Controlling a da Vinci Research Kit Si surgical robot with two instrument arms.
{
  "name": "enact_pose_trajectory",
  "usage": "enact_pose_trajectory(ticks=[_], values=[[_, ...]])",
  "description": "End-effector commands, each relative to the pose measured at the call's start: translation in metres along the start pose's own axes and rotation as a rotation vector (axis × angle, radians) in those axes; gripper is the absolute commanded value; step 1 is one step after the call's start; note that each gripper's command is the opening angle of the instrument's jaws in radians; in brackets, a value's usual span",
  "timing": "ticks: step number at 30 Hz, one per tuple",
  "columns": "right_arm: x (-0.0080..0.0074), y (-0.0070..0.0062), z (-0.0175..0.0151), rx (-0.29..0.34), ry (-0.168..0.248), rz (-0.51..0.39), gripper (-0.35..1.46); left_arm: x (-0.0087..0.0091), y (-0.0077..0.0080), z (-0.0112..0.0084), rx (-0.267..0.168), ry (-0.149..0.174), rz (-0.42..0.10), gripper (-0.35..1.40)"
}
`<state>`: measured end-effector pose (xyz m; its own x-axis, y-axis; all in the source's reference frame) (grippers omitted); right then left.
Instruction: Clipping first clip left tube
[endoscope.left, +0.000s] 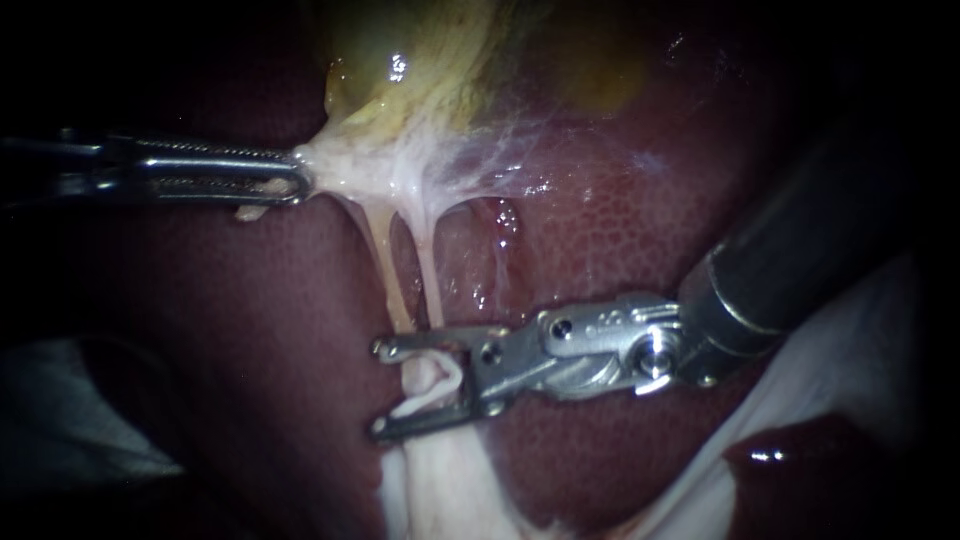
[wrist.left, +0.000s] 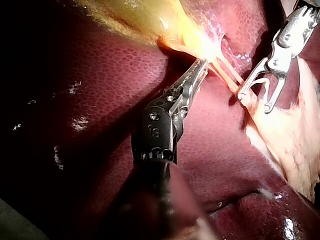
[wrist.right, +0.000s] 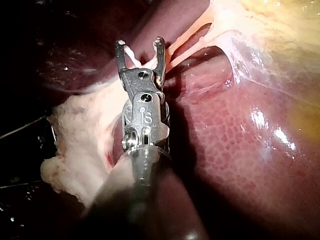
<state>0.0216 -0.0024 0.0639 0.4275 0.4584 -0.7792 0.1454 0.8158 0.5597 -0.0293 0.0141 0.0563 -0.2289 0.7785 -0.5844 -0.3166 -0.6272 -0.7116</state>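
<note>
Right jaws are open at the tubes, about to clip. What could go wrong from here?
The slim silver right instrument has open jaws straddling pale fatty tissue below both thin pale tubes; closing may catch the wrong one or both.
The serrated left instrument, shut on the whitish gallbladder neck, holds the tubes taut; more pull might tear them.

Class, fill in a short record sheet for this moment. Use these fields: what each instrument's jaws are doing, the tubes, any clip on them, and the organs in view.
Left instrument: jaws shut on pale tissue below the gallbladder, which is taut.
Right instrument: jaws open, with whitish tissue between them at the tubes' lower end.
Tubes: two, thin, stretched side by side over the liver.
Clip on tubes: none seen.
Which tube lies between the open jaws: cannot tell.
</note>
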Motion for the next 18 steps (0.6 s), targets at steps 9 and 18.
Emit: enact_pose_trajectory(ticks=[9,18], values=[[-0.0005,-0.0003,-0.0026,0.012,0.004,0.009,0.47,0.0,0.0,-0.0001,-0.001,0.0,0.0,-0.35],[-0.0009,0.0007,-0.0037,0.016,0.023,0.021,0.46,0.0,0.0,-0.0001,-0.001,0.0,0.0,-0.35]])
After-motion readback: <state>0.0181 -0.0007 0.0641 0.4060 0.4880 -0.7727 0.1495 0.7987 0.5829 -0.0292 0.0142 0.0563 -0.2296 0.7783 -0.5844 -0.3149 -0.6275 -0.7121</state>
